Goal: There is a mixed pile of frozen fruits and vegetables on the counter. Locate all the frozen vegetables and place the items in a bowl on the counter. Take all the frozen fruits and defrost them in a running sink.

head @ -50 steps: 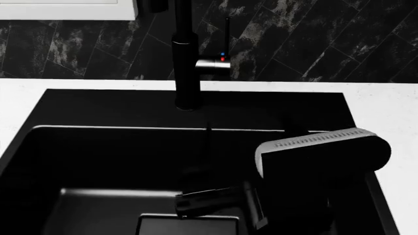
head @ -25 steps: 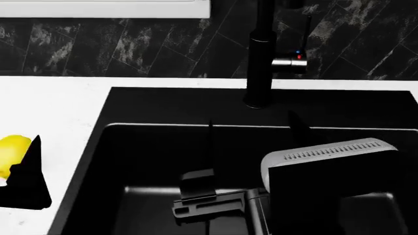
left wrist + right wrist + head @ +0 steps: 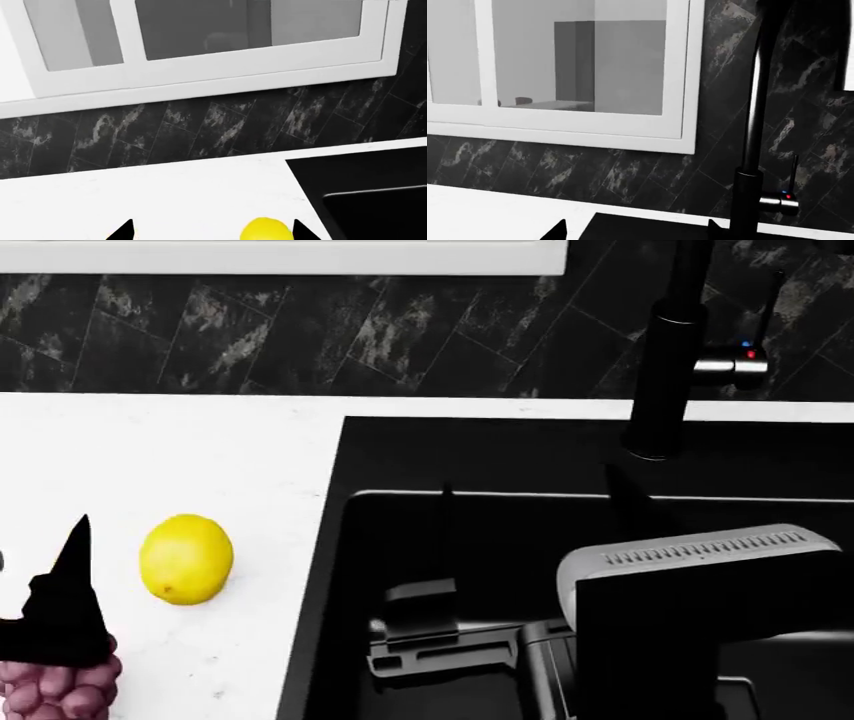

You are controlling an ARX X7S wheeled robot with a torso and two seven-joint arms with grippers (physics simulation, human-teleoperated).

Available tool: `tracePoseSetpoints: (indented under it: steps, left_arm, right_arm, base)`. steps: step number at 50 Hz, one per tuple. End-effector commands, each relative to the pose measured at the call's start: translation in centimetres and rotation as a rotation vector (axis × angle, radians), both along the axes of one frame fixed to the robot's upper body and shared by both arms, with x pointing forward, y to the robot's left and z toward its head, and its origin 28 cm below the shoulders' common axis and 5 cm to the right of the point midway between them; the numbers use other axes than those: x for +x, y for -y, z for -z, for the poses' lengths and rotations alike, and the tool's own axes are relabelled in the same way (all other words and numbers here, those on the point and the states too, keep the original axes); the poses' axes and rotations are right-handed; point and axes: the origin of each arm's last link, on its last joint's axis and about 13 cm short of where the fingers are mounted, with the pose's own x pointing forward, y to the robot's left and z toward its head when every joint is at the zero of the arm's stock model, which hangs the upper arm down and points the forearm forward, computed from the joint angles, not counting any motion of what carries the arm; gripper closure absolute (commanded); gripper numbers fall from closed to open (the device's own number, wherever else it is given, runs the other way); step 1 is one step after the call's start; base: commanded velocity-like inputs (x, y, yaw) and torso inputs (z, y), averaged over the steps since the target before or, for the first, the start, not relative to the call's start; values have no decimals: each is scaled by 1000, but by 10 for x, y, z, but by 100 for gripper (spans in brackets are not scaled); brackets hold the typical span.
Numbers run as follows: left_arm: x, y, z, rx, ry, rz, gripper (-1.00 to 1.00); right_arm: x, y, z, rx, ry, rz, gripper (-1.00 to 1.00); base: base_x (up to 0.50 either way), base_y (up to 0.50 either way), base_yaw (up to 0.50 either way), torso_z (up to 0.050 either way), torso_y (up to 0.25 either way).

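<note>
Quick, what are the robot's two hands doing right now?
Left hand: open, holding nothing; fingertips straddle the lemon.
Right hand: open, empty.

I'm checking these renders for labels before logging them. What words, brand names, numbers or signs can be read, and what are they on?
None: no words, brand names or numbers can be read in any view.
The nearest thing to a sign: a red dot and a blue dot on the tap handle, with no text beside them.
The lemon, grapes, counter, sink and window frame carry no markings.
</note>
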Motion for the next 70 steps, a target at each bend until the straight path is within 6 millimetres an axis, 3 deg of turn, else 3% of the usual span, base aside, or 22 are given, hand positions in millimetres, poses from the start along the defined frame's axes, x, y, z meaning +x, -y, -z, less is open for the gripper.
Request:
tracePoseSetpoints:
  steps: [1,6,14,35,53,54,61,70]
  left_arm:
    - [-4,5,3,-1,-52,13,-100]
    - [-13,5,18,-29,-133,-13,-100]
    - [-25,2,24,-29,-197,-38,-100]
    - [-13,4,60,-89,-332,-25,-100]
    - [-13,4,65,-62,-357,-19,-100]
    - [-10,6,65,-62,-354,-16,100]
    - [-13,10,49,-31,-270,-25,100]
    - [-22,18,15,-14,-133,-22,100]
  right_arm:
    - [-1,3,-2,10,4,21,-100]
    - [-2,3,-2,6,5,20,-100]
    - [-3,4,-4,11,4,28,-100]
    - [1,4,1,-6,-17,35,-100]
    - [1,3,4,-11,-24,29,-100]
    - [1,3,4,-10,-26,28,-100]
    - [2,3,5,-12,-27,25,-100]
    - [3,4,5,-12,-29,27,-100]
  base:
    - [0,0,0,0,0]
    - [0,0,0,0,0]
    - [0,0,0,0,0]
    - [0,0,0,0,0]
    - [0,0,0,0,0]
    - [0,0,0,0,0]
    - [0,0,0,0,0]
    - [0,0,0,0,0]
